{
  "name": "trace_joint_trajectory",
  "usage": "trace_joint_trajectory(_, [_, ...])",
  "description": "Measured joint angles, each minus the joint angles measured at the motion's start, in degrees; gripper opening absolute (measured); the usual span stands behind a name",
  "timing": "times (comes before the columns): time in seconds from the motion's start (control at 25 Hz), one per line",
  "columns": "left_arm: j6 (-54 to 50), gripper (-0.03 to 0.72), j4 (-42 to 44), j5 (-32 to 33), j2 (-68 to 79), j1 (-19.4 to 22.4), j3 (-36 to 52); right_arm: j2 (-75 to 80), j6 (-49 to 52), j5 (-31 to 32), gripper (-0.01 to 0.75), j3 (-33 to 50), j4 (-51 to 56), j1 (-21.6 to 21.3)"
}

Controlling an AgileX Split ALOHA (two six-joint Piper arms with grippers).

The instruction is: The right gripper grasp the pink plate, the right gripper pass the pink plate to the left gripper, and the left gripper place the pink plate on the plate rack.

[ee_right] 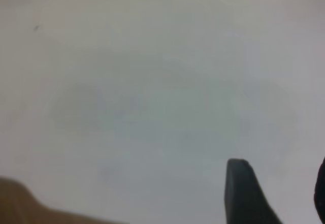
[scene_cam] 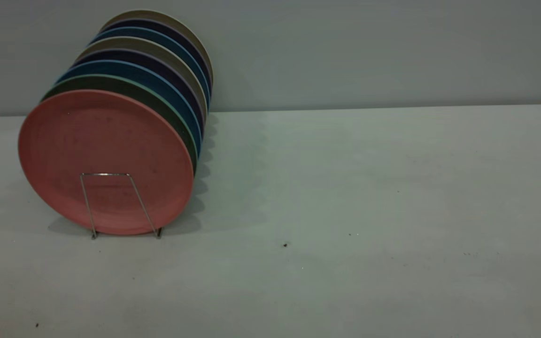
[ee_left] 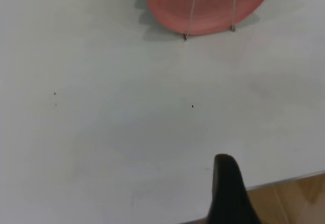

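A pale grey-green counter (scene_cam: 345,197) runs across the whole room in front of me, backed by a plain grey wall (scene_cam: 369,51); its top is bare apart from a few dark specks, and in the left wrist view a strip of wooden floor (ee_left: 289,198) shows past its edge.

At the left of the counter stands the plate rack (scene_cam: 111,202), a thin silver wire frame whose front loop rises in front of the pink plate (scene_cam: 104,155). That plate stands on edge in the frontmost slot, leaning slightly back, with the other plates packed close behind it. I count eight plates in all: one pink, then one green plate (scene_cam: 158,96), two blue, two dark navy and two beige, only their rims showing.

Neither arm shows in the outside view. The left gripper (ee_left: 228,193) hangs above the counter's near edge, well apart from the rack; only one dark finger is visible, but the gripper is open. The right gripper (ee_right: 284,193) is over bare counter with its fingers spread apart and nothing between them.
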Motion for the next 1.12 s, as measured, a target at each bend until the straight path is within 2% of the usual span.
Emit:
trace_joint_trajectory(0.16, [0.00,0.497,0.00,0.00,-0.04,0.79,0.00,-2.39,0.00,0.10,0.351,0.00,-0.04,-1.51])
trace_joint_trajectory(1.12, [0.00,0.497,0.00,0.00,-0.04,1.64,0.00,-2.50,0.05,0.10,0.351,0.00,0.01,-1.51])
